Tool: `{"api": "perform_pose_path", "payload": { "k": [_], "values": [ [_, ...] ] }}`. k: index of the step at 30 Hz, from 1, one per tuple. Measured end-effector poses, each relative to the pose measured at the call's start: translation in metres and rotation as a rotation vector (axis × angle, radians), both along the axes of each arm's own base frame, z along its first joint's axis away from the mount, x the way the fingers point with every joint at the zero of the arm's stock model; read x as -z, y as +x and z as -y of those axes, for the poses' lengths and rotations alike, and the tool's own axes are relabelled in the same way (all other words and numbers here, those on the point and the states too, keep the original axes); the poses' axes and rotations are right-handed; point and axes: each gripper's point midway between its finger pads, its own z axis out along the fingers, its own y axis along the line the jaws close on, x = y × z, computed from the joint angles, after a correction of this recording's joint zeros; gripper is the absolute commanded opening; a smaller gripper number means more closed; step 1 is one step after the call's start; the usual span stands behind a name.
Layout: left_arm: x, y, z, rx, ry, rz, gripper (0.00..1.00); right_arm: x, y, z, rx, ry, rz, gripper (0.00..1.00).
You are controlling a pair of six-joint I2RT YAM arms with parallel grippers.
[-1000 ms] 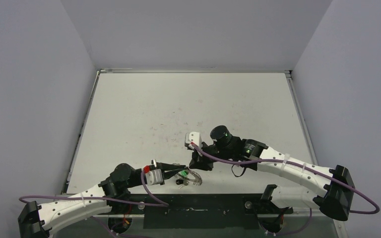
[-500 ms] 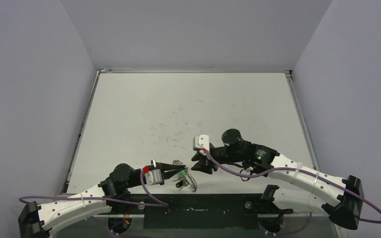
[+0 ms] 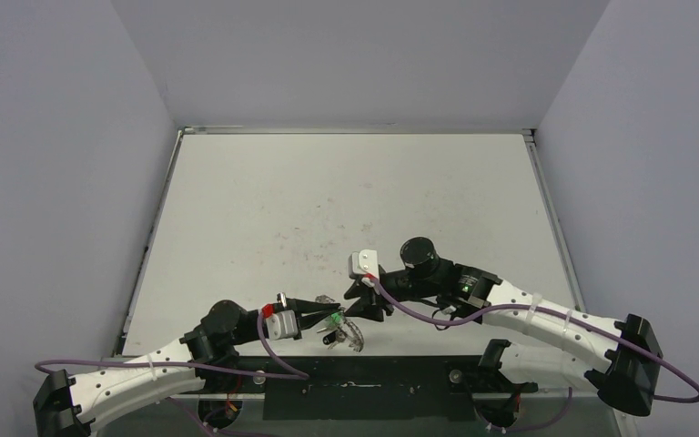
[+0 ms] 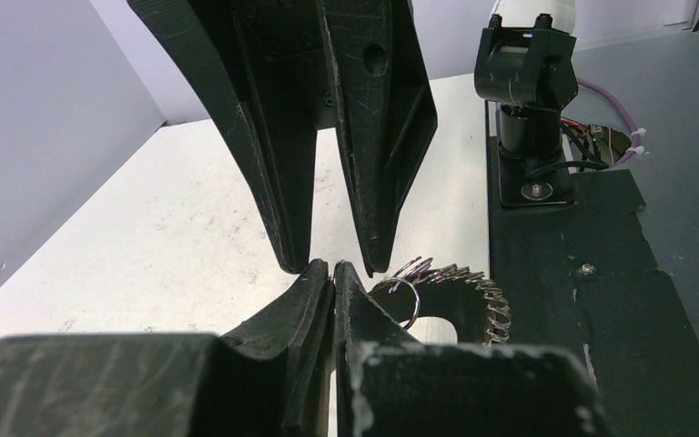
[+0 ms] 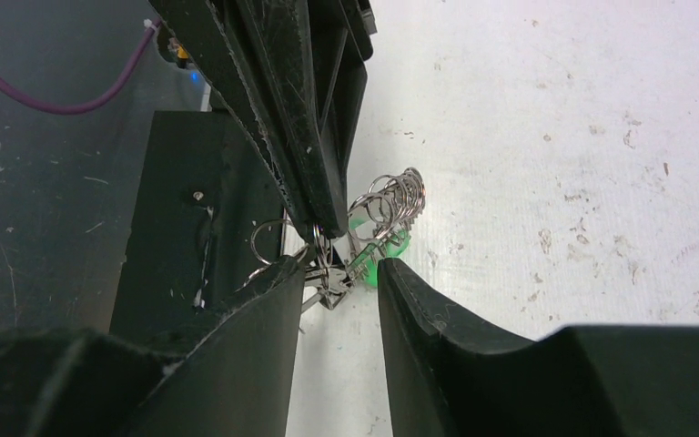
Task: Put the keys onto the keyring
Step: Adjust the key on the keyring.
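Keyring [image 5: 397,195] shows lacy silver loops beside green-headed key [image 5: 393,244].

overhead plus wrist close-ups sharing keyring [image 4: 482,289]

The right gripper [image 5: 339,271] has parted its fingers, now straddling the keys [image 5: 364,257].

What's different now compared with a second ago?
The right gripper opened its jaws and its arm shifted slightly to the right. The keyring tipped a little. The left gripper stayed shut on the keyring, its arm unmoved.
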Motion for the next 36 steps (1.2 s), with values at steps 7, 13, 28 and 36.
{"api": "perform_pose_path", "payload": {
  "k": [7, 13, 28, 36],
  "values": [
    [0.0, 0.0, 0.0, 0.0, 0.0, 0.0, 0.0, -0.006, -0.001, -0.006, -0.013, 0.033, -0.013, 0.19],
    [0.001, 0.001, 0.0, -0.003, 0.001, -0.003, 0.0, -0.004, -0.005, -0.008, -0.032, 0.034, -0.038, 0.22],
    [0.005, 0.001, 0.0, -0.005, 0.015, -0.017, 0.0, 0.007, -0.006, -0.008, -0.042, 0.024, -0.045, 0.0],
    [0.003, 0.002, -0.002, -0.015, 0.011, -0.016, 0.09, 0.007, -0.005, -0.008, -0.039, 0.027, -0.038, 0.0]
  ]
}}
